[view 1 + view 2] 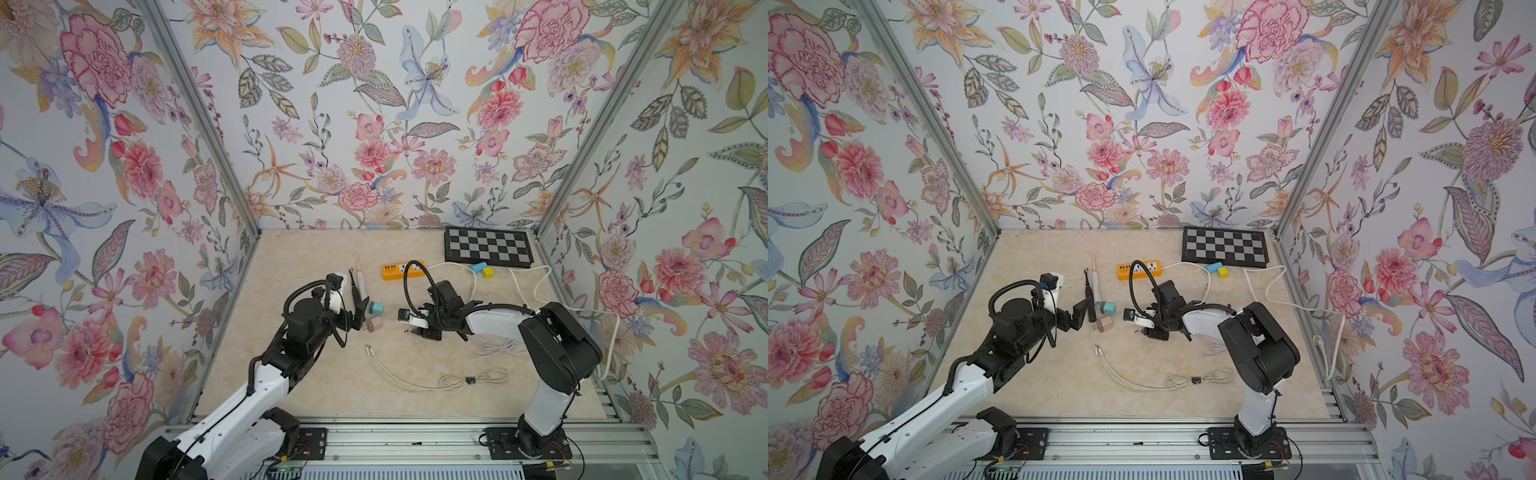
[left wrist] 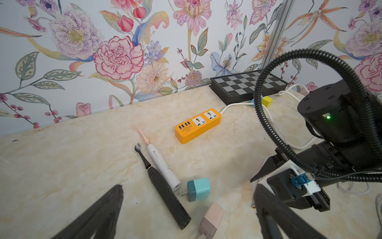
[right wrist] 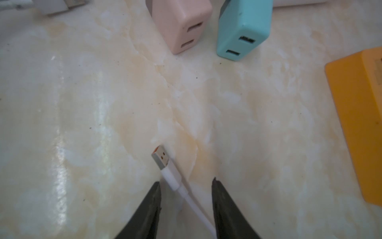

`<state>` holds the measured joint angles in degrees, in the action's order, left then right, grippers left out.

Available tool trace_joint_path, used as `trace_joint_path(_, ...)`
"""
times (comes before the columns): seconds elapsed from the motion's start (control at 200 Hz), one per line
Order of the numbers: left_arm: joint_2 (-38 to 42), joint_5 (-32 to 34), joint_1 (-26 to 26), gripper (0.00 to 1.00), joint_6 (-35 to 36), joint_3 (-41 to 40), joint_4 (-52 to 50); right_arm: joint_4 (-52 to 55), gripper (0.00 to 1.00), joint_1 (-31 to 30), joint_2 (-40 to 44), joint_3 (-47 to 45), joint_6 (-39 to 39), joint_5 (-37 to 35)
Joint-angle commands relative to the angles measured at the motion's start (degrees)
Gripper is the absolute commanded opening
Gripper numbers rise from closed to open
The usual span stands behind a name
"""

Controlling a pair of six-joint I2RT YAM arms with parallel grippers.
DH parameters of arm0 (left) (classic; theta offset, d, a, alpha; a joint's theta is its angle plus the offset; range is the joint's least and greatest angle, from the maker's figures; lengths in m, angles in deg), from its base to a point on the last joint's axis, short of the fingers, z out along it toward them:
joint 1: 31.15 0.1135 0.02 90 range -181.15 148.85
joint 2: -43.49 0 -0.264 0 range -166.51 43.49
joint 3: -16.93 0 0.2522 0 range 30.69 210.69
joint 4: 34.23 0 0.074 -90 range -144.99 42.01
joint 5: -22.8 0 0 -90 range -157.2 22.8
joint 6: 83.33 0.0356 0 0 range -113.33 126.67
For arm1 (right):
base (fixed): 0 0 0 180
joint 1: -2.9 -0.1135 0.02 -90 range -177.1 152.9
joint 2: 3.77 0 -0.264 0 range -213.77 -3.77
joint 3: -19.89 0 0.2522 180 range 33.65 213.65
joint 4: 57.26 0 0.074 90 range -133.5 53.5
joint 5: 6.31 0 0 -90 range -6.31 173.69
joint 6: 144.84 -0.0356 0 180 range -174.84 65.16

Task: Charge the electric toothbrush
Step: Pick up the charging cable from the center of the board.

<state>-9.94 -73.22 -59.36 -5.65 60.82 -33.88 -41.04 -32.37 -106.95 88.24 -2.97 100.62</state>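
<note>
The right arm folds at a high elbow with the wrist bent down. Its pincer sits low over the desk on the near side of the strip, fingers partly spread astride a white cable, perhaps touching it on one side. The left arm reaches forward, its pincer spread wide high above the desk, clear of the black brush. That brush lies with the white brush beside the strip's USB end.

Both top views look down on my whole tabletop from high up; my wrist cameras look from well above on the left and close on the right, both catching the teal charger.
</note>
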Motion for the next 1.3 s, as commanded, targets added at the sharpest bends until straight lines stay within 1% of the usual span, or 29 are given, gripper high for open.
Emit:
trace_joint_path(0.0,0.3,-0.8,-0.6,0.99,1.8,-0.7,0.0,4.5,0.37,0.2,-1.0,2.3,4.1,1.3)
trace_joint_path(0.12,0.0,-1.0,-0.6,0.99,1.9,-0.8,0.4,10.5,0.31,0.9,-2.5,5.0,5.6,2.8)
trace_joint_path(0.195,-0.1,-1.1,-0.6,0.99,1.9,-0.8,0.5,14.4,0.29,0.7,-4.3,7.2,6.8,2.6)
trace_joint_path(0.295,-0.1,-0.9,-0.6,0.99,2.1,-0.8,0.4,16.9,0.29,0.4,-6.1,9.2,7.5,2.2)
trace_joint_path(0.385,-0.3,0.1,-0.6,0.99,1.3,-0.8,0.2,19.0,0.25,0.3,-7.4,11.3,7.7,2.6)
trace_joint_path(0.49,-1.4,1.3,-0.6,0.99,-0.3,0.3,-1.9,21.4,0.18,0.3,-8.5,13.4,7.0,3.3)
trace_joint_path(0.535,-1.8,2.7,-0.6,0.99,-1.6,0.8,-2.7,21.8,0.16,0.4,-8.4,13.9,6.2,4.0)
trace_joint_path(0.605,-1.9,5.7,-0.6,0.99,-4.8,1.4,-3.6,21.8,0.12,0.9,-7.1,14.9,3.2,7.0)
trace_joint_path(0.63,-1.8,6.2,-0.6,0.99,-5.7,1.4,-3.6,21.7,0.09,1.3,-6.5,15.4,1.8,8.6)
trace_joint_path(0.696,-1.2,6.2,-0.6,0.99,-8.2,1.0,-2.0,21.8,0.03,2.2,-5.1,17.1,-3.8,12.4)
trace_joint_path(0.751,-0.7,3.4,-0.5,0.99,-11.0,0.6,0.6,21.7,0.01,3.0,-4.1,18.4,-9.3,15.2)
trace_joint_path(0.801,-1.1,-1.4,-0.1,0.98,-13.5,0.6,3.5,21.4,0.02,3.4,-3.3,19.1,-14.5,18.3)
trace_joint_path(0.881,-4.0,-9.6,1.1,0.96,-18.1,2.1,6.5,19.4,0.04,3.5,-2.3,19.7,-25.0,23.9)
trace_joint_path(0.991,-10.9,-21.0,4.2,0.87,-26.4,4.2,11.7,14.4,0.04,4.0,-1.5,19.3,-39.4,30.2)
trace_joint_path(1.056,-15.5,-27.2,6.6,0.82,-32.8,4.2,17.7,8.6,0.04,5.1,-0.5,17.4,-48.6,32.9)
trace_joint_path(1.111,-19.2,-31.1,7.8,0.79,-37.5,3.8,23.8,2.5,0.02,6.4,0.4,15.3,-55.7,35.4)
trace_joint_path(1.206,-24.7,-34.3,7.8,0.78,-41.2,3.9,30.9,-9.6,0.0,9.0,1.6,10.9,-69.0,39.4)
trace_joint_path(1.296,-28.9,-37.1,7.7,0.76,-47.1,2.8,41.8,-20.4,0.0,10.5,1.8,7.3,-77.3,43.0)
